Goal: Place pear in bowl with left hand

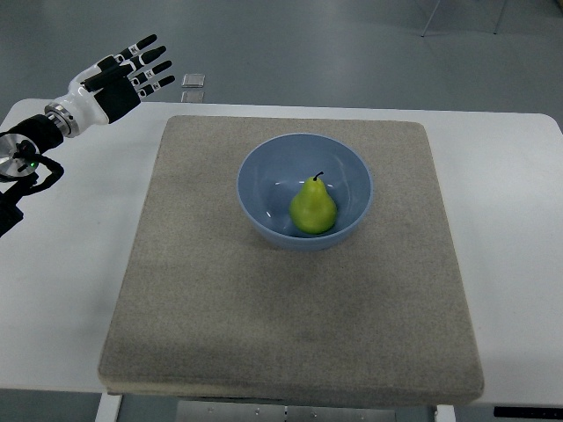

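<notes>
Your left hand (123, 77) hung above the table's far-left corner, fingers spread and empty, well apart from the bowl (264, 167). The placing looked done, I'd judge; all that remained was resting the arm clear. The pear (313, 208), green-yellow with its dark stem upward, sat inside the blue bowl on the mat (220, 308).

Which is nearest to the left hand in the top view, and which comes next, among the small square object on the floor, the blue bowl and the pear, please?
From the left hand:
1. Small square object, just to its right, beyond the table's far edge.
2. Blue bowl, centre of the mat.
3. Pear, inside the bowl, near its middle.
</notes>
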